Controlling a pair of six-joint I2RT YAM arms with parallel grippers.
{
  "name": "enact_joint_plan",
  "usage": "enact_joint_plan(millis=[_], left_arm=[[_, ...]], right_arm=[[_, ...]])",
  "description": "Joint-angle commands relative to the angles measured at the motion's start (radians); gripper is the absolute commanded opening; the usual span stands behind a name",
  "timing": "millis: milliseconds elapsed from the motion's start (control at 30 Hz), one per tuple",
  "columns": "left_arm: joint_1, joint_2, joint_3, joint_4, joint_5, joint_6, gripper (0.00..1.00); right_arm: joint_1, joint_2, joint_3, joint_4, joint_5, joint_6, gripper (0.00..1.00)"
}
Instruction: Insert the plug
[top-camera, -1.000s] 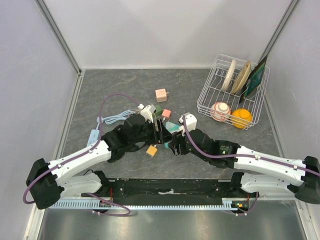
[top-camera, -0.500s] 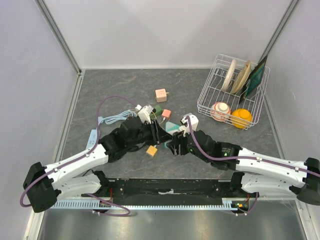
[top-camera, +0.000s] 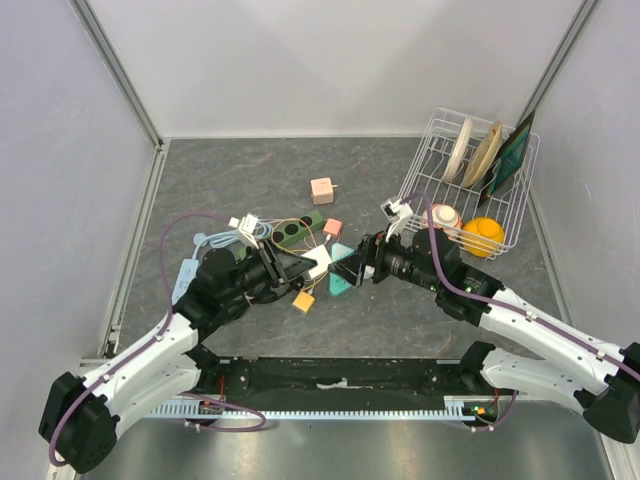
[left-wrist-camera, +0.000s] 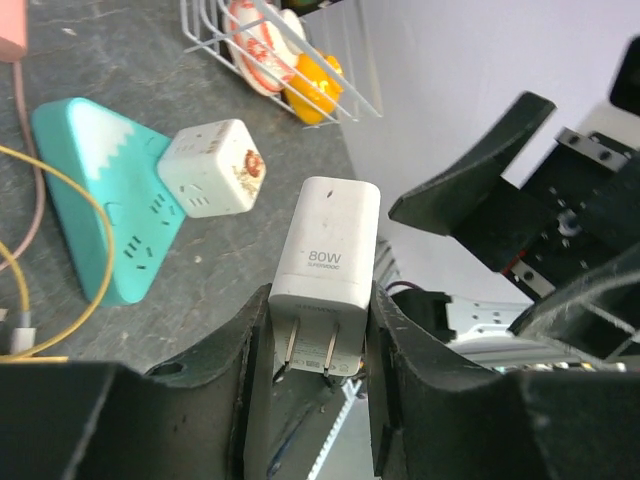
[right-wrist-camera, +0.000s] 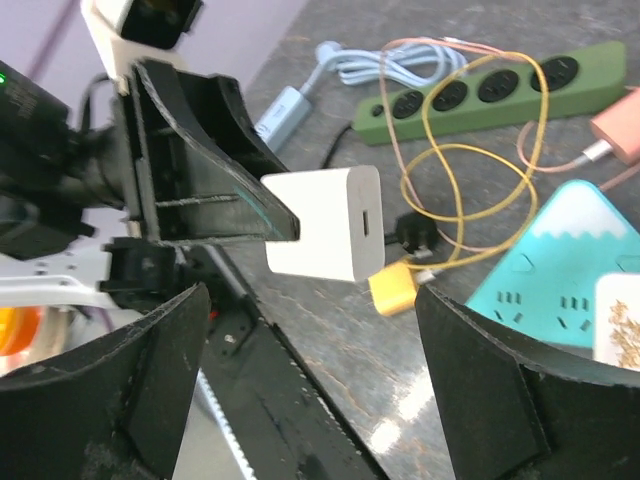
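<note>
The white rectangular 80W charger plug is off the bench, clamped across its lower body by my left tool, whose fingers stand narrow against its two sides. In the left wrist view its two flat prongs point back into the tool's throat, away from any socket. My right tool stands wide and holds nothing, just at 3 o'clock of the plug in the top view, with the plug's free end facing into the gap.

Judged step: hand the plug over so that the prongs come clear for insertion.

Procedure:
1. I bring the right tool over the free end and close on the two flat faces, square to the body and well clear of the prongs.
2. I open the left tool only once that grip is firm; a skewed grip is likely to let the smooth casing twist.
3. I turn the prongs down toward the teal triangular power strip with the white snow-cap print, lying on the grey stone-pattern bench at 4 o'clock of the plug.
4. I line both prongs up with one two-slot socket before pressing.

A white cube adapter sits at that strip's edge; whether it is plugged in cannot be told. The looped yellow cable and the dark green bar-shaped power strip lie at 11 o'clock; I keep the path clear of the loop.
</note>
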Motion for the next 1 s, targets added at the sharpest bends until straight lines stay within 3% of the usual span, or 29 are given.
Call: enact_joint_plan(millis=[0, 167, 333, 733, 900, 967], left_arm=[[0.035, -0.039, -0.049, 0.315, 0.167, -0.122, 0.02], [0.036, -0.022, -0.091, 0.511, 0.209, -0.197, 0.02], [0.036, -0.006, -0.082, 0.568, 0.244, -0.212, 0.02], [0.035, 0.048, -0.051, 0.608, 0.284, -0.211, 0.02], [0.033, 0.064, -0.033, 0.613, 0.279, -0.2, 0.02], [0.033, 0.073, -0.025, 0.613, 0.281, -0.194, 0.02]], right_arm=[[-0.073, 0.01, -0.003, 0.196, -0.265, 0.093, 0.88], [-0.115, 0.048, -0.009, 0.269, -0.351, 0.123, 0.84], [-0.152, 0.075, -0.017, 0.305, -0.393, 0.152, 0.82], [-0.167, 0.133, -0.029, 0.444, -0.477, 0.225, 0.58], [-0.167, 0.154, -0.033, 0.451, -0.491, 0.238, 0.46], [-0.167, 0.159, -0.038, 0.46, -0.496, 0.242, 0.36]])
